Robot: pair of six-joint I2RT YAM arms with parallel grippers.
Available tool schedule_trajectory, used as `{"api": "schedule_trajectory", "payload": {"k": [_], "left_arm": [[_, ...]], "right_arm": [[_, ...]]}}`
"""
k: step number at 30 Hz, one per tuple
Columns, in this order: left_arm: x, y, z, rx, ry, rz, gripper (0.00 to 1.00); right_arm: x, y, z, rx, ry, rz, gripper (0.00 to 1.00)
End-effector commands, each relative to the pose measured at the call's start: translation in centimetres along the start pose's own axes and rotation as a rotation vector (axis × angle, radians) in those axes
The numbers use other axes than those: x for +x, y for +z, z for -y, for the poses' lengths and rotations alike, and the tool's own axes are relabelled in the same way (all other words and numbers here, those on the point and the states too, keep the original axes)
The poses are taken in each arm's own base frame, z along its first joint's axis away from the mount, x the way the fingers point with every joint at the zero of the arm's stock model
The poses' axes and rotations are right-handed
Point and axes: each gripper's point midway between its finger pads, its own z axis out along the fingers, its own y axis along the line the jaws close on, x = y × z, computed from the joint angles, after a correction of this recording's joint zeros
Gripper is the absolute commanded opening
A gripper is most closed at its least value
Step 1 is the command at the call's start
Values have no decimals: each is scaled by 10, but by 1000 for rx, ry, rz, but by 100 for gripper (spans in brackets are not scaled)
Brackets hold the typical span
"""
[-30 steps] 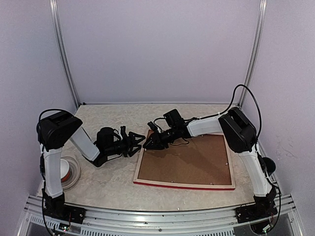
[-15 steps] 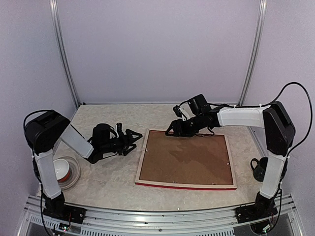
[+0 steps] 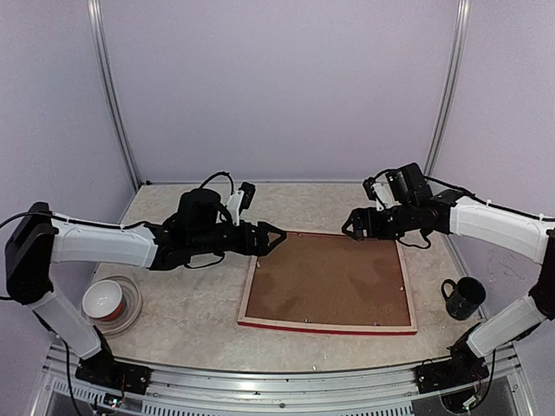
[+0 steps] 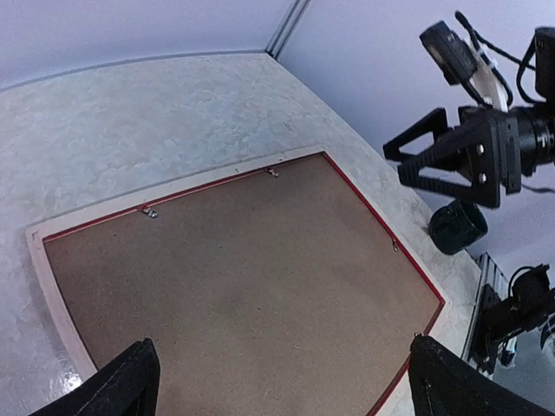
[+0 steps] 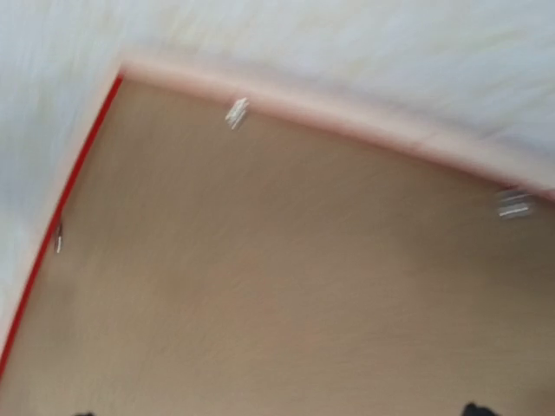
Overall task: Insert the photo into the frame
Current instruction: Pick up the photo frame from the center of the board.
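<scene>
The frame (image 3: pixel 249 290) lies face down on the table, pale wood rear up, with a red edge along its front. A brown backing board (image 3: pixel 329 282) with small clips fills it. The photo is hidden. My left gripper (image 3: pixel 269 236) hovers open over the frame's far left corner. In the left wrist view its fingers (image 4: pixel 130 381) stand wide apart above the backing board (image 4: pixel 243 277) with nothing between them. My right gripper (image 3: pixel 354 227) hangs open above the frame's far edge. The right wrist view is blurred and shows the board (image 5: pixel 277 260) and the frame's rim (image 5: pixel 347 121).
A white bowl (image 3: pixel 108 301) sits on the table at the near left. A dark mug (image 3: pixel 464 296) stands right of the frame, and also shows as the mug (image 4: pixel 455 227) in the left wrist view. Walls and metal posts close the table in.
The left arm swung right, to the frame's far left corner. The right gripper moved from that corner to the right along the far edge. Both grippers opened wider.
</scene>
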Motion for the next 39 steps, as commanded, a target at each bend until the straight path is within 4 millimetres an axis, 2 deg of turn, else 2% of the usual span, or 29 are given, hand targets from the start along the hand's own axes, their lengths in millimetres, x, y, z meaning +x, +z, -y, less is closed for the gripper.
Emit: {"api": "schedule_trajectory", "payload": {"k": [1, 4, 8, 12, 16, 22, 23, 30, 32, 39], "left_arm": [[25, 4, 33, 3, 430, -103, 99], [43, 16, 67, 25, 630, -176, 99], [77, 40, 97, 108, 748, -326, 99], [115, 56, 111, 143, 895, -423, 99], [138, 62, 124, 149, 1006, -491, 98], [167, 69, 124, 150, 1090, -581, 90], [176, 71, 121, 152, 1102, -617, 89], [207, 78, 113, 177, 1165, -736, 76], [213, 77, 113, 195, 1173, -765, 73], [228, 82, 106, 184, 1206, -833, 73]], "right_arm": [[-19, -47, 26, 83, 73, 112, 93], [-25, -68, 35, 106, 85, 151, 96], [-26, -82, 42, 118, 91, 173, 97], [-24, -87, 42, 107, 96, 184, 97], [-21, -89, 43, 104, 102, 188, 98], [-25, -93, 45, 105, 105, 200, 98], [-25, -93, 47, 109, 107, 200, 98], [-30, -103, 56, 141, 121, 214, 98], [-33, -107, 58, 143, 123, 224, 98], [-35, -115, 65, 147, 130, 238, 98]]}}
